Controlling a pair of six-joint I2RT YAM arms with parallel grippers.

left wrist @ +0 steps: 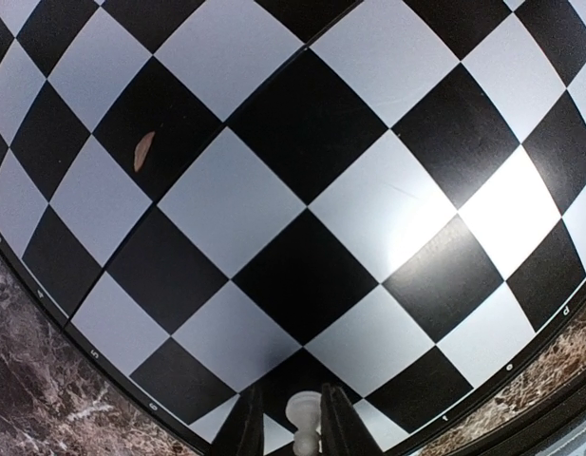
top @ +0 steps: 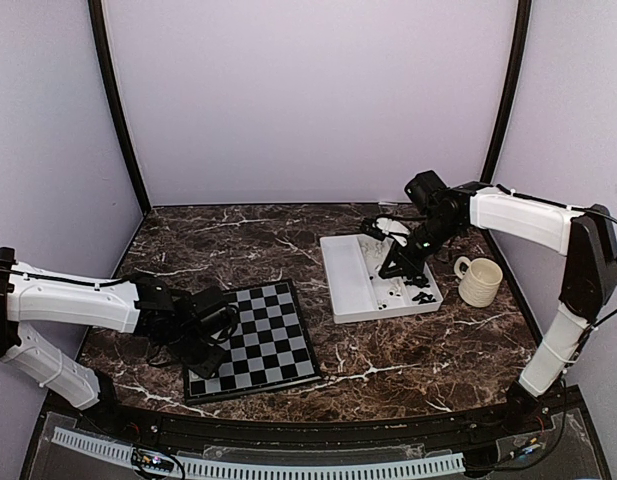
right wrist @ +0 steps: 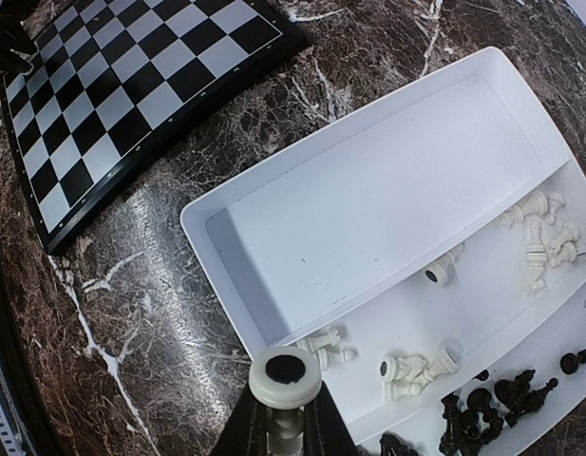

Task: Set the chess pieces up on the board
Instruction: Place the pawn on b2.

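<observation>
White piece [left wrist: 303,418] cropped at bottom edge

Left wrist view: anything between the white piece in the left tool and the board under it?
Nothing visible. The left tool is part open around the white piece, and the board squares ahead of it carry no pieces. The only thing on them is a small flat brown mark on one black square, well off to the side.

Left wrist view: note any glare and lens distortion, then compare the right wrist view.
Left wrist view: a bright glare patch washes out squares at the right of the board, whose grid lines bulge, fisheye-style. Right wrist view: the tray rim bows too; only a faint sheen on the marble table.
</observation>
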